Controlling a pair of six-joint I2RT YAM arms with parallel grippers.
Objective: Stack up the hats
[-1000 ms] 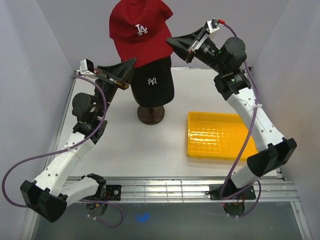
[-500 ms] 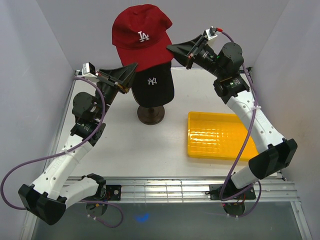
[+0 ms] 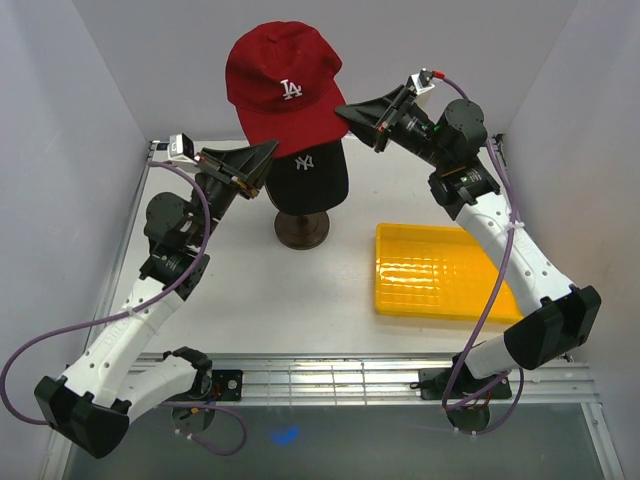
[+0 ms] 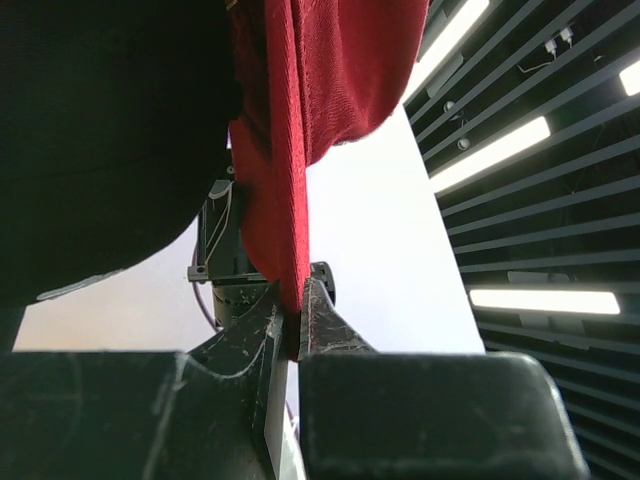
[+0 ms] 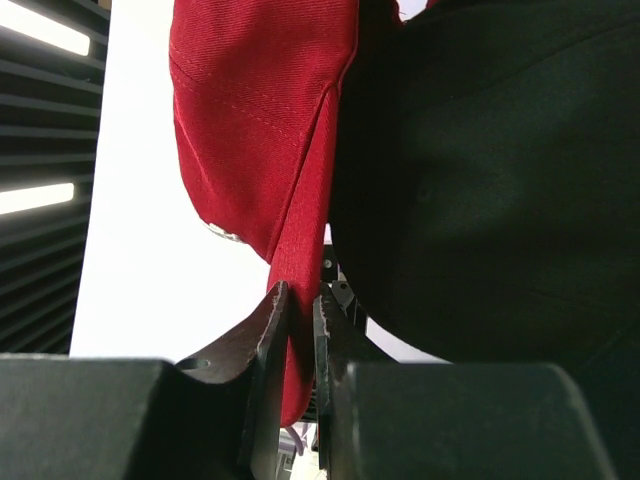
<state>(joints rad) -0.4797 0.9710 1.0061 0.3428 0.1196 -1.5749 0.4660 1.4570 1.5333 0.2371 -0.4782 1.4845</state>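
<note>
Two hats are counted: one red hat (image 3: 285, 95) and one black hat (image 3: 312, 176). One yellow tray (image 3: 440, 275) and one dark stand (image 3: 302, 232) are seen on the single table (image 3: 250, 290). Two pincers are counted as well, one per side: the left pincer (image 3: 271, 149) and the right pincer (image 3: 339, 108).

White worktop (image 3: 250, 290), pale walls on three sides. Yellow ribbed tray (image 3: 445, 272) lies flat on the right half, long side running left to right. Dark round stand base (image 3: 303, 229) sits at centre rear, well apart from the tray. Metal rails (image 3: 330, 376) run along the near edge. Small blue mark (image 3: 285, 434) below them. Wrist views: slatted ceiling with lit strips (image 4: 545, 300).
</note>
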